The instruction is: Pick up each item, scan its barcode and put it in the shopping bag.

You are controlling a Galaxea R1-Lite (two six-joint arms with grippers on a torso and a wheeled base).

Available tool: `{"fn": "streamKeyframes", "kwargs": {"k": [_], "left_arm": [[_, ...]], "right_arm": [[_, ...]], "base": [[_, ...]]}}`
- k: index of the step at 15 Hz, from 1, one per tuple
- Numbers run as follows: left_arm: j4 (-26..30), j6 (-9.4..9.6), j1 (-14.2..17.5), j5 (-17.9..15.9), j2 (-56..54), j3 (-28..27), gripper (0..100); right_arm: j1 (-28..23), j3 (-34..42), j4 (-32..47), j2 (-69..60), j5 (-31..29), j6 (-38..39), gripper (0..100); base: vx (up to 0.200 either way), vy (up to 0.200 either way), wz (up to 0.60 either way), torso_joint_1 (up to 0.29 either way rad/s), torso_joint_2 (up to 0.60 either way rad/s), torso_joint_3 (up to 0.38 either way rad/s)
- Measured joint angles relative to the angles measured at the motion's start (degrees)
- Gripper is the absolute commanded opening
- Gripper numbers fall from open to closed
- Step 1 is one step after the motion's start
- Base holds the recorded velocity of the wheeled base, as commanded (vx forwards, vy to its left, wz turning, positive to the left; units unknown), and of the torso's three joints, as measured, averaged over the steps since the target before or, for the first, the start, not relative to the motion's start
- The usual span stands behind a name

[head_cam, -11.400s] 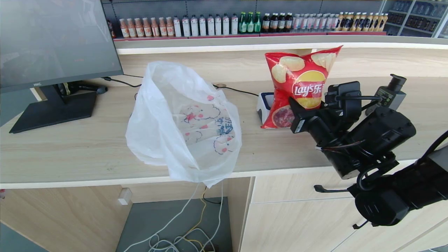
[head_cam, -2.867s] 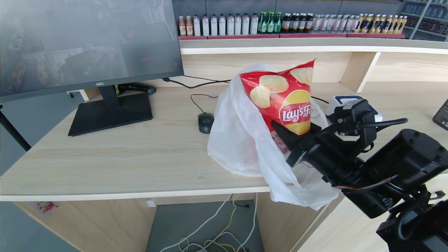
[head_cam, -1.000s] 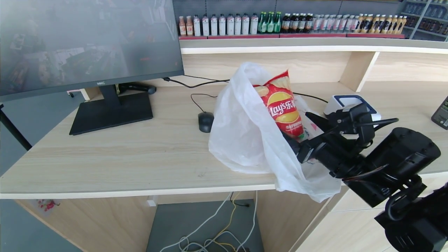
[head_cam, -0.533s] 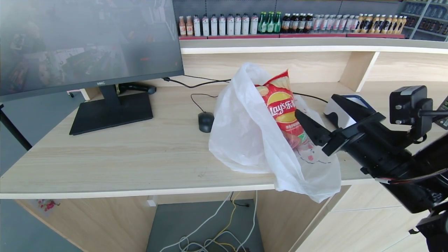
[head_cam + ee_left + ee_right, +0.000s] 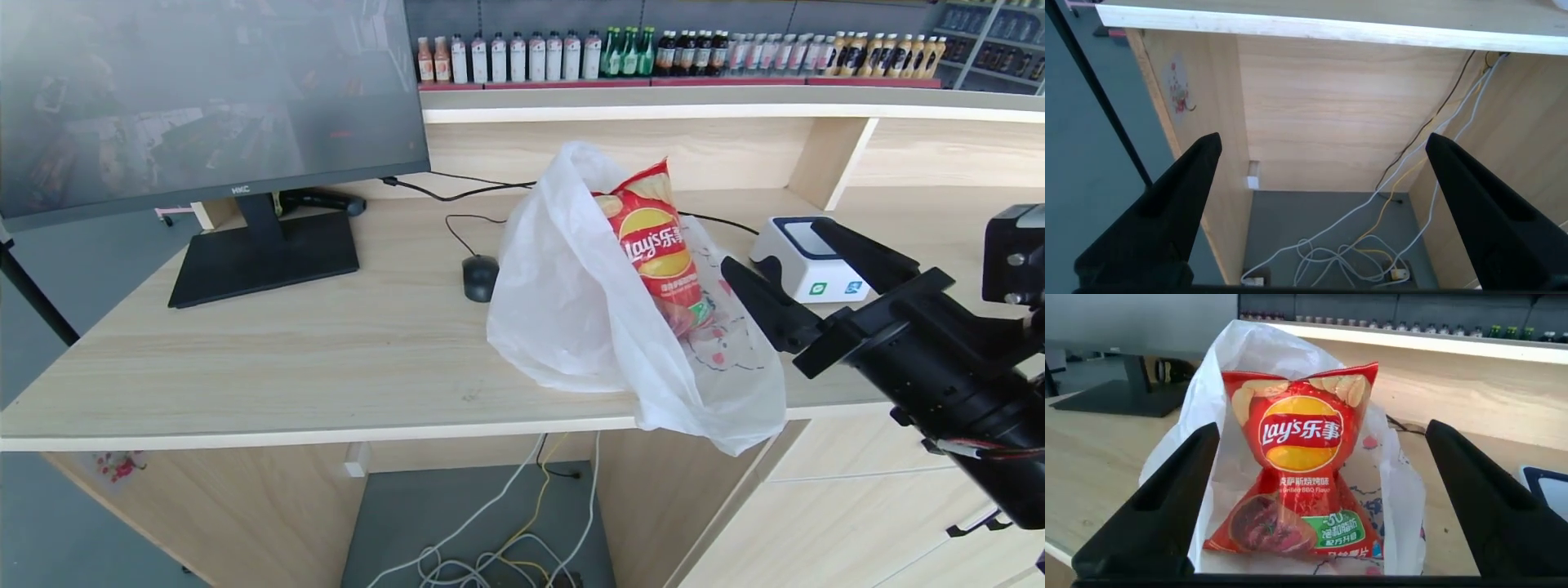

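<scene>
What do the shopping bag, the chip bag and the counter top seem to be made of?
Shopping bag: thin translucent white plastic film; it wrinkles.
Chip bag: glossy printed plastic or foil, it seems; highlights on it.
Counter top: matte pale wood or laminate; grain lines.

The red chip packet (image 5: pixel 653 245), marked with a yellow roundel and pale crisps, stands upright inside the shopping bag (image 5: pixel 571 318). Its crimped top pokes above the bag's mouth, and its lower part shows uncovered in the opening. The shopping bag is translucent white plastic with small pink and blue cartoon prints. It slumps near the front edge of the pale wooden surface (image 5: pixel 286 351), with one fold hanging over that edge. The white barcode scanner (image 5: pixel 804 261), dark window on top, sits just beside the bag on the robot's right.
</scene>
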Motion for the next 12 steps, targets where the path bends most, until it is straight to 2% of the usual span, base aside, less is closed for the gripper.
{"fn": "streamKeyframes", "kwargs": {"k": [12], "left_arm": [[0.0, -0.17, -0.02, 0.0, 0.0, 0.0, 100]], "right_arm": [[-0.06, 1.05, -0.04, -1.11, 0.0, 0.0, 100]], "base": [[0.0, -0.2, 0.0, 0.002, 0.0, 0.004]]}}
